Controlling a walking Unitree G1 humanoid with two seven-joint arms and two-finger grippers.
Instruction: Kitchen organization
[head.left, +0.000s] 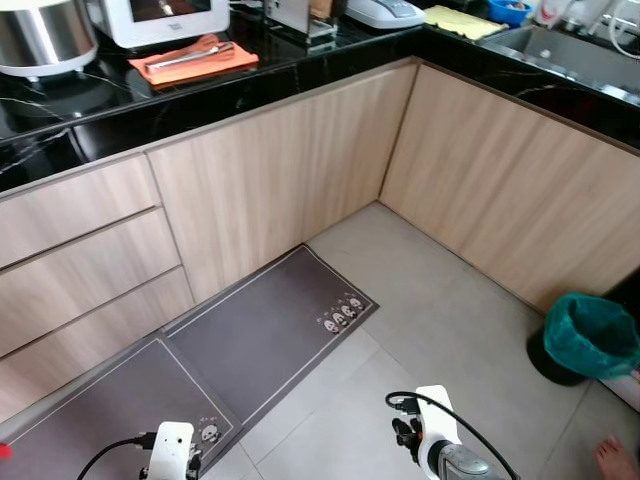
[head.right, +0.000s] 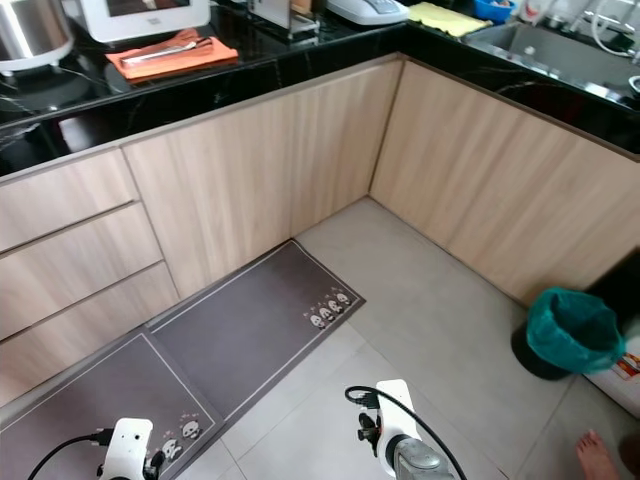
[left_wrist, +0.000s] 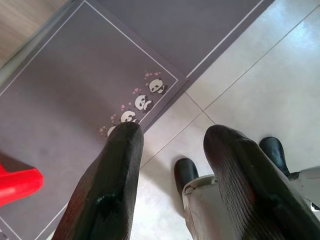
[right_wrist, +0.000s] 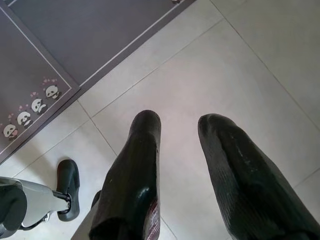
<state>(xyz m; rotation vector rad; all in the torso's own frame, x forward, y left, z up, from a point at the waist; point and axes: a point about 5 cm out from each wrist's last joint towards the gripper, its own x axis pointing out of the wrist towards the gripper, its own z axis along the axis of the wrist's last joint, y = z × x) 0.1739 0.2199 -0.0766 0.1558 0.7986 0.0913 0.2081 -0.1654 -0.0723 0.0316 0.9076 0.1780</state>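
Observation:
Both arms hang low over the floor. My left gripper (left_wrist: 172, 132) is open above the corner of a grey mat (left_wrist: 75, 90) with panda prints, nothing between its fingers. My right gripper (right_wrist: 180, 120) is open over pale floor tiles (right_wrist: 240, 65), also holding nothing. The black L-shaped counter (head.left: 300, 70) stands ahead. On it lie an orange cloth with metal tongs (head.left: 193, 58), a steel pot (head.left: 45, 35), a white appliance (head.left: 165, 18), a yellow cloth (head.left: 462, 20) and a blue bowl (head.left: 510, 10). A sink (head.left: 570, 55) sits at the right.
Wooden drawers (head.left: 80, 260) and cabinet fronts run under the counter. Two grey mats (head.left: 270, 325) lie along them. A black bin with a green liner (head.left: 588, 338) stands at the right, with a person's bare foot (head.left: 617, 458) near it. A red object (left_wrist: 17, 185) rests on the mat.

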